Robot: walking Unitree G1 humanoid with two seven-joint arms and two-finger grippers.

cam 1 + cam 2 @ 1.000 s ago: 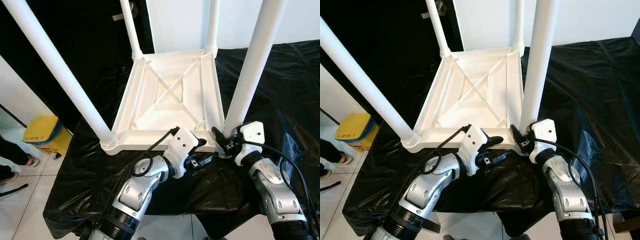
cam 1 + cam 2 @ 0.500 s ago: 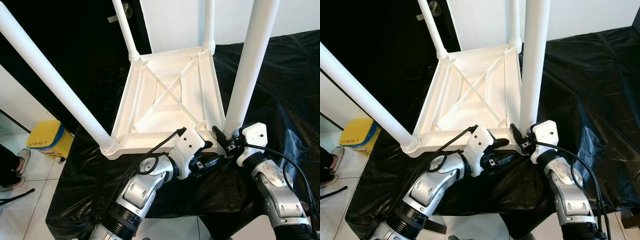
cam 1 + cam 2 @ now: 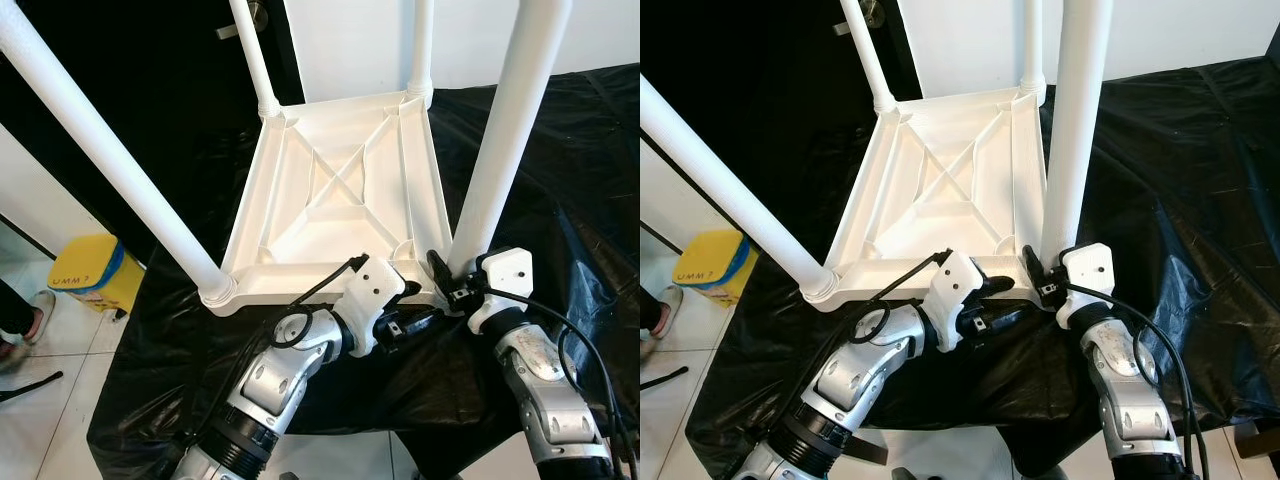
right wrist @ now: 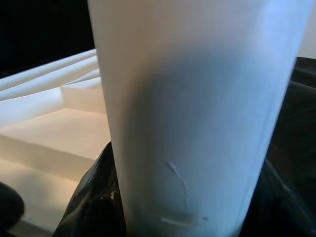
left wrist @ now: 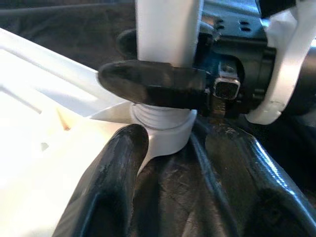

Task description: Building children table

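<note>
- Upturned white plastic children's table [image 3: 335, 205]: judged light, stiff, slick.
- Right gripper [image 3: 447, 283] clamps its near-right white tubular leg [image 3: 495, 170] at the socket — best hold.
- Left gripper [image 3: 412, 315], fingers parted, braces that corner's rim.

All four table legs [image 3: 505, 130] run off the top edge, so their ends can't be seen. The near corner of the upturned table [image 3: 340, 190], at about five o'clock, sits behind the right gripper [image 3: 447, 283] and left gripper [image 3: 405, 315]. At nine o'clock a person's foot [image 3: 12, 345] is cut by the frame. The yellow box [image 3: 85, 275] carries lettering that starts with "UMM".
</note>
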